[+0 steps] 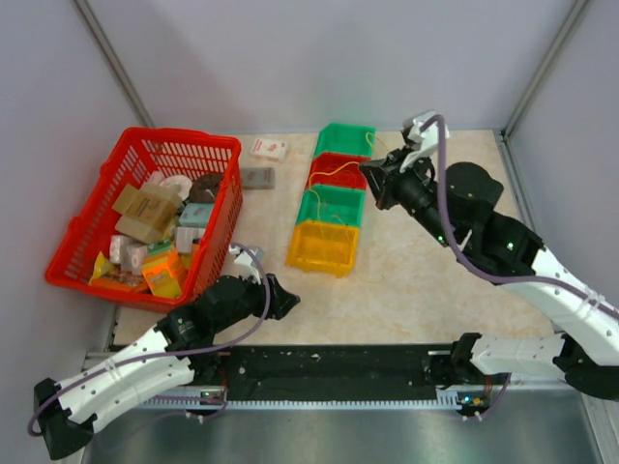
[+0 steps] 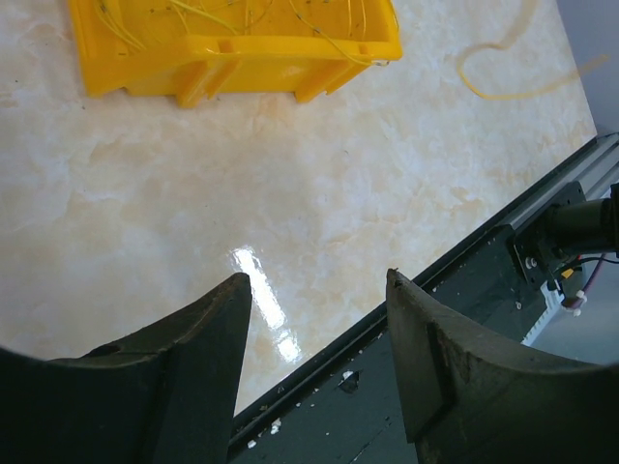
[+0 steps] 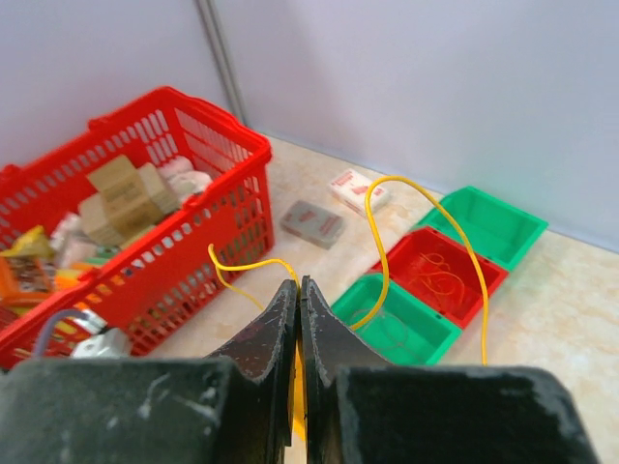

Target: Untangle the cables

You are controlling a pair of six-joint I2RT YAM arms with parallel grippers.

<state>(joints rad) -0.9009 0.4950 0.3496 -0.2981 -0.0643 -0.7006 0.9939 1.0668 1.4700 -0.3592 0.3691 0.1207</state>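
Observation:
A thin yellow cable is pinched in my right gripper, which is shut on it. The cable arcs up over the red bin, and one short end curls off to the left. In the top view this gripper hovers by the red bin, with a yellow strand trailing across it. Orange strands lie in the red bin. Thin yellow strands lie in the yellow bin. Another part of the held cable hangs in the air. My left gripper is open and empty, low over the near table edge.
Four small bins stand in a row: green, red, green, yellow. A red basket full of packages fills the left. A white packet and a grey packet lie beside it. A black rail runs along the near edge.

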